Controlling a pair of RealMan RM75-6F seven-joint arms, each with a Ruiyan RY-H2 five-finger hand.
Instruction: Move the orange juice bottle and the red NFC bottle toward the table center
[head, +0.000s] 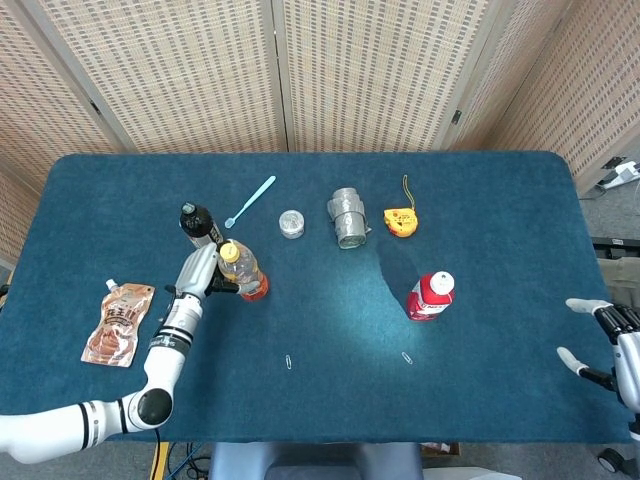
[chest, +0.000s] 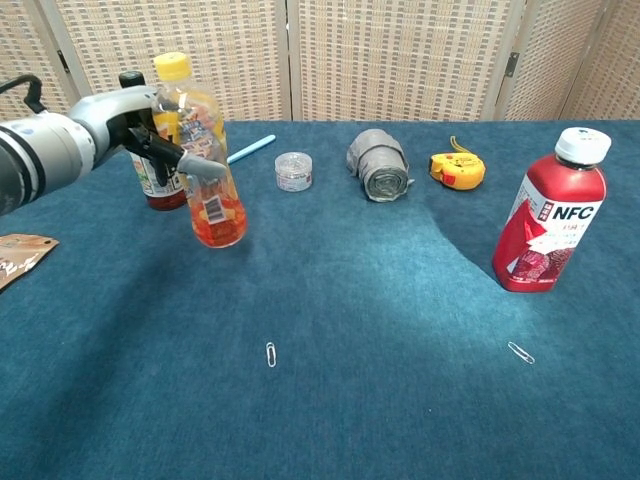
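My left hand (head: 197, 271) (chest: 140, 132) grips the orange juice bottle (head: 245, 271) (chest: 206, 159), a clear bottle with a yellow cap and orange liquid low in it, left of the table's middle. The bottle leans slightly, and its base is at or just above the cloth. The red NFC bottle (head: 431, 295) (chest: 549, 228) with a white cap stands upright on the right side, untouched. My right hand (head: 610, 340) hangs open past the table's right edge, well away from the red bottle; the chest view does not show it.
A dark bottle (head: 198, 224) (chest: 150, 170) stands just behind the orange one. Along the back lie a blue toothbrush (head: 250, 201), a small clear jar (head: 291, 223), a grey roll (head: 348, 217) and a yellow tape measure (head: 401, 220). A snack pouch (head: 116, 323) lies left; two paperclips (head: 288, 362) (head: 407, 357) lie in front.
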